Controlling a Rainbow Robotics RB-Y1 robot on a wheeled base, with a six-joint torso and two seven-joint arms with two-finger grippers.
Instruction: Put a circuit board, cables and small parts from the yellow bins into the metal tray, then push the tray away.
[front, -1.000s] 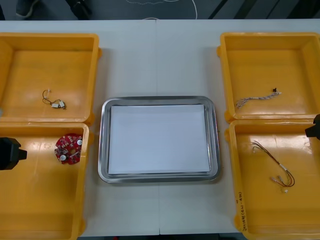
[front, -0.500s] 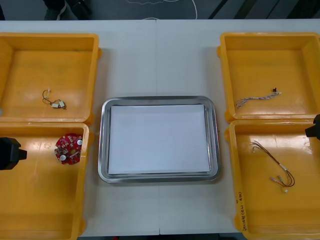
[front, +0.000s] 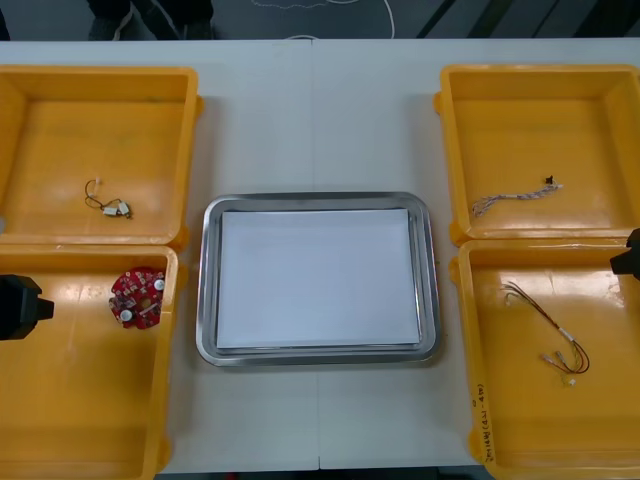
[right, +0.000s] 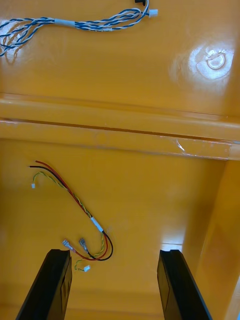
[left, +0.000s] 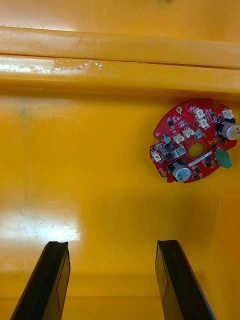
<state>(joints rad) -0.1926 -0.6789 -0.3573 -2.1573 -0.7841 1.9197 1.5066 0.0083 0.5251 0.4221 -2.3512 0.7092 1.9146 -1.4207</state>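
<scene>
The counter (front: 260, 120) is just a plain light-coloured top, pretty matte. It has a thin seam (front: 314, 110) running straight down its middle, from the far edge to the near one. Past the counter's far edge there's a strip of dark grey floor (front: 520, 18). A thin white cord (front: 389, 20) loops around on it, just beyond the counter's middle, coming right up to that far edge.

The left arm (front: 18, 307) is cut off by the front view's left edge, the right arm (front: 630, 256) by its right edge. The twisted blue and white cable (right: 65, 22) runs out of the right wrist view. The small metal part (front: 117, 209) is too small to identify.
</scene>
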